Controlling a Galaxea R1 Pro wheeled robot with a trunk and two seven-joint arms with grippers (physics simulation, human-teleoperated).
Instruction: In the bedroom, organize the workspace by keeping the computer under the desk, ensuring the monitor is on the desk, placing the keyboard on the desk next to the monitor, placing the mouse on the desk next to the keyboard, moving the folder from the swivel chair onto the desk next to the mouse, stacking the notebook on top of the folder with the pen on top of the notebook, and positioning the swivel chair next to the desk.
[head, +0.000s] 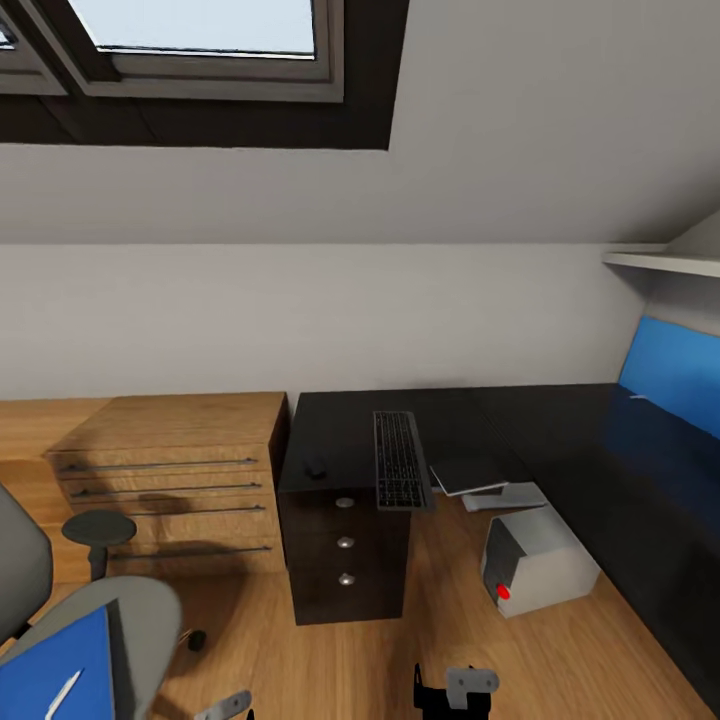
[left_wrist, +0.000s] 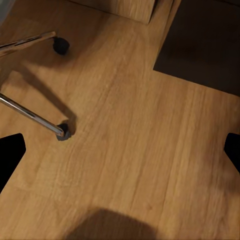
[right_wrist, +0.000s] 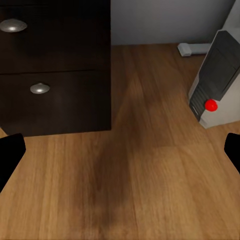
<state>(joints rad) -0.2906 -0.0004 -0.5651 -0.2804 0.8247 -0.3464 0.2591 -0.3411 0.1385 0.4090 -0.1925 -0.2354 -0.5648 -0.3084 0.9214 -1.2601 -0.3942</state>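
The black desk (head: 560, 430) carries the dark keyboard (head: 400, 460), whose near end overhangs the edge, and a small black mouse (head: 317, 470). The silver computer (head: 535, 560) with its red light (right_wrist: 211, 105) stands on the floor beside the desk. A dark flat panel with a pale edge (head: 468, 472), possibly the monitor, lies low behind it. On the grey swivel chair (head: 145, 610) lies the blue folder (head: 55, 670) with the white pen (head: 62, 693) on it. The notebook is out of view. My left gripper (left_wrist: 120, 155) and right gripper (right_wrist: 120, 157) hang open over bare floor.
A dark drawer unit (head: 345, 560) stands under the desk's left end, with a light-wood drawer chest (head: 170, 480) to its left. The chair's metal legs and castor (left_wrist: 63, 131) lie close to my left gripper. A blue back panel (head: 670, 375) and white shelf (head: 665, 262) are at right.
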